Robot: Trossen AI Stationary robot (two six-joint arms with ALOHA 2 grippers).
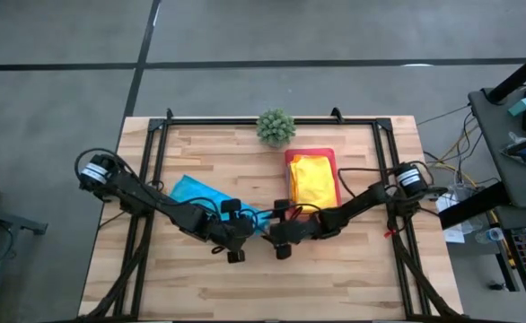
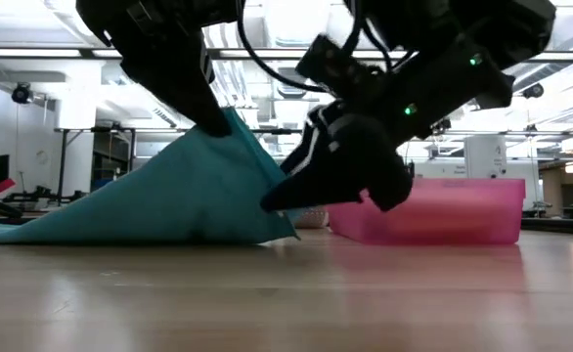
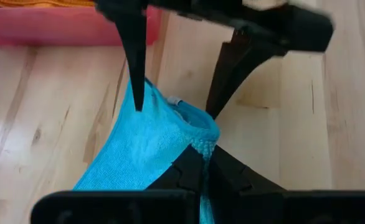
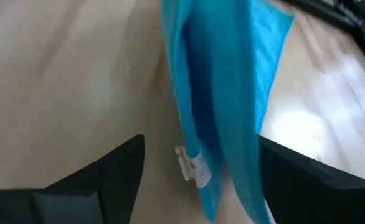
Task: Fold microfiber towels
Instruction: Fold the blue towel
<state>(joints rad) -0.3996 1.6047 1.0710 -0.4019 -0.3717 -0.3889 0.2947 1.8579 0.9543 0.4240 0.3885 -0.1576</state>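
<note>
Turquoise towel point(image 1: 194, 190): lies table-centre-left, one corner lifted, pinched in your left gripper point(image 3: 202, 163). Right gripper point(image 4: 198, 163): fingers spread wide, straddling that raised edge, touching distance. Towel trails away leftward.

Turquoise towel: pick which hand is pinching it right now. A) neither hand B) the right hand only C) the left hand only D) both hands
C: the left hand is shut on the lifted edge of the turquoise towel, while the right hand stands open around the cloth without clamping it.
</note>
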